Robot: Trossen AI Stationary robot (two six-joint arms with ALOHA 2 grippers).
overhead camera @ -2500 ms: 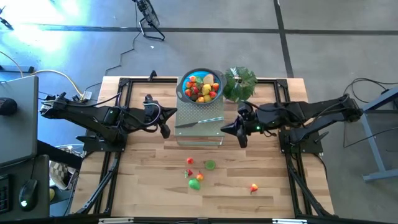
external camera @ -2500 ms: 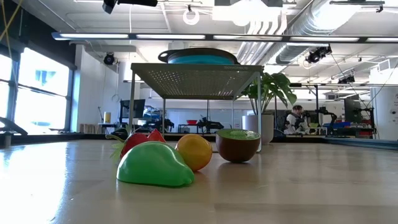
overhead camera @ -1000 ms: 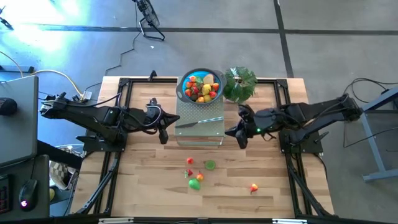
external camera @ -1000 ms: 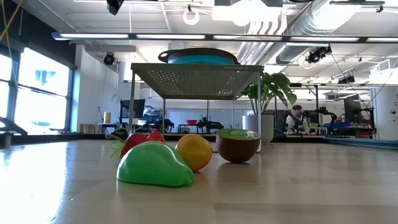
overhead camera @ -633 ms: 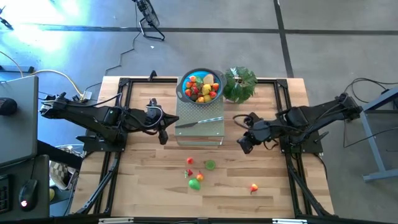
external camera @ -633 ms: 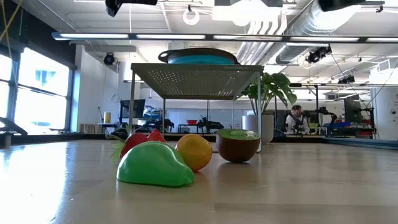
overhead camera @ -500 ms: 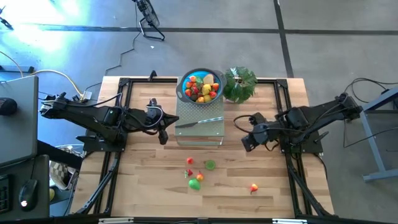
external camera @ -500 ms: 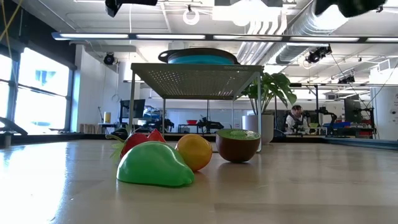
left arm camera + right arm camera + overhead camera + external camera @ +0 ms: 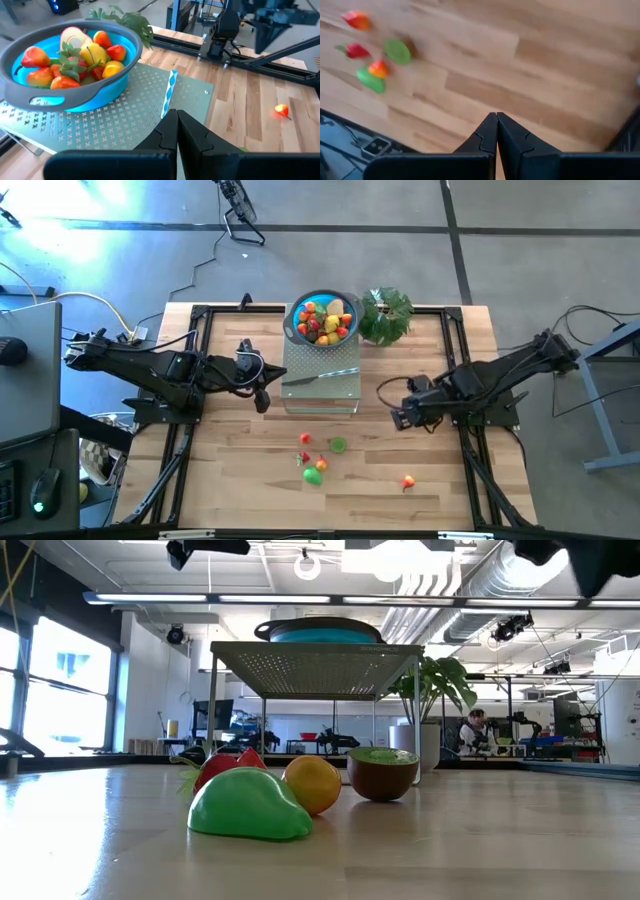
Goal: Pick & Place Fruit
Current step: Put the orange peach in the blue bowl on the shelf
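Lighting: bright, even; ceiling strip lights [image 9: 330, 598] overhead. Glare: blue-white patch on floor [image 9: 90, 200], far left. Shadows: soft, short. Blur: right wrist view smeared; low view foreground soft.

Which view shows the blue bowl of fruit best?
Left wrist view: the blue bowl sits large at upper left, fruit inside distinct. The high view shows it small from above; the low view catches only its rim edge-on; the right wrist view misses it.

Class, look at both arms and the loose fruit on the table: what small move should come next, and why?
Probably open the right gripper and lower it toward the lone red-orange fruit nearest it. Its fingers are shut with nothing held, hovering over bare wood, while the left gripper waits shut beside the perforated stand.
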